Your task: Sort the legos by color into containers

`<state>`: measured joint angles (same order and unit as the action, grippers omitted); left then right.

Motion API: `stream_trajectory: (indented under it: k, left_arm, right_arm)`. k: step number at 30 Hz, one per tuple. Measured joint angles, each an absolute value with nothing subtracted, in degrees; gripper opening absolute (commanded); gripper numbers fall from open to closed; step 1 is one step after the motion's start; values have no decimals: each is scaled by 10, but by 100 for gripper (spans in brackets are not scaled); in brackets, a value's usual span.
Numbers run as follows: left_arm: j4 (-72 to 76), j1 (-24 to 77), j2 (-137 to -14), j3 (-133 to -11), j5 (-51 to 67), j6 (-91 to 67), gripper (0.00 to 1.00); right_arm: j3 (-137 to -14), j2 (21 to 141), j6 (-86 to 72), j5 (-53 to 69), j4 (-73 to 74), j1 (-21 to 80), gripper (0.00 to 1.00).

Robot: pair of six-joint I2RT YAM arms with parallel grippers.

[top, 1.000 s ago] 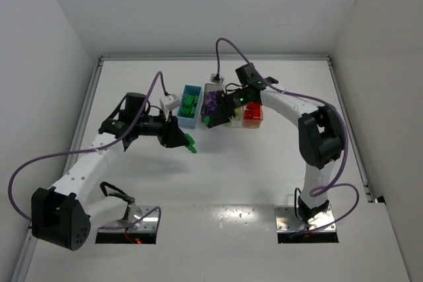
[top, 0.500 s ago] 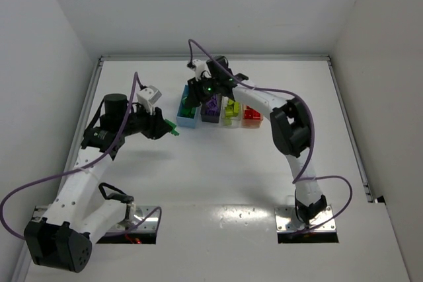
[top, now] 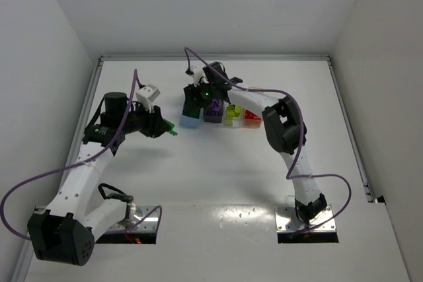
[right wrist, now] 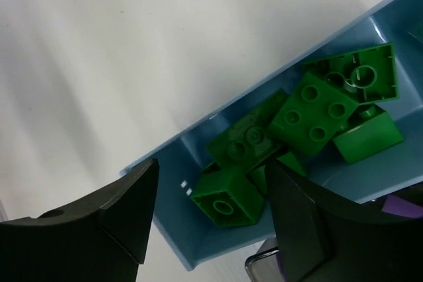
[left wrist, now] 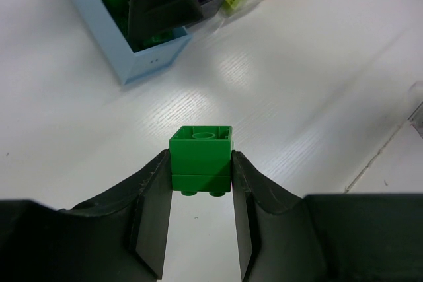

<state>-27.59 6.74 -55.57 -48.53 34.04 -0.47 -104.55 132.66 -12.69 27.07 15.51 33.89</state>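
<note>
My left gripper (top: 168, 128) is shut on a green lego (top: 172, 129) and holds it above the table, left of and nearer than the row of bins. In the left wrist view the green lego (left wrist: 200, 156) sits squarely between the fingers (left wrist: 153, 209). My right gripper (top: 192, 102) hangs open and empty over the blue bin (top: 190, 121). In the right wrist view the blue bin (right wrist: 173, 186) holds several green legos (right wrist: 316, 113) between and beyond my open fingers (right wrist: 125, 216).
Right of the blue bin stand a dark grey bin with purple legos (top: 213, 109), a clear bin with yellow-green legos (top: 231, 113) and a bin with red legos (top: 250, 116). The right arm (top: 277, 113) arches over the row. White walls enclose the table.
My right gripper swung left from the middle bins to over the blue bin. My left gripper drew back left with the green lego, then stayed nearly still.
</note>
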Motion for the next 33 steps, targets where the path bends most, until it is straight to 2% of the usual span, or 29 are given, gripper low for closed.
stream_trajectory:
  k: [6,17,24,33]
  left_arm:
    - [-277,48,-573,-485,380,-5,5]
    - [-270,-5,-616,-491,431,-33,0]
    - [-197,-24,-619,-488,467,-129,0]
    - [-102,-27,-622,-463,513,-271,0]
  right_arm:
    - [-1011,1283,-127,331,156,336,67]
    - [-832,1041,-124,453,88,317,67]
    - [-779,1012,-73,410,96,367,68]
    - [-774,1013,-42,331,108,407,68]
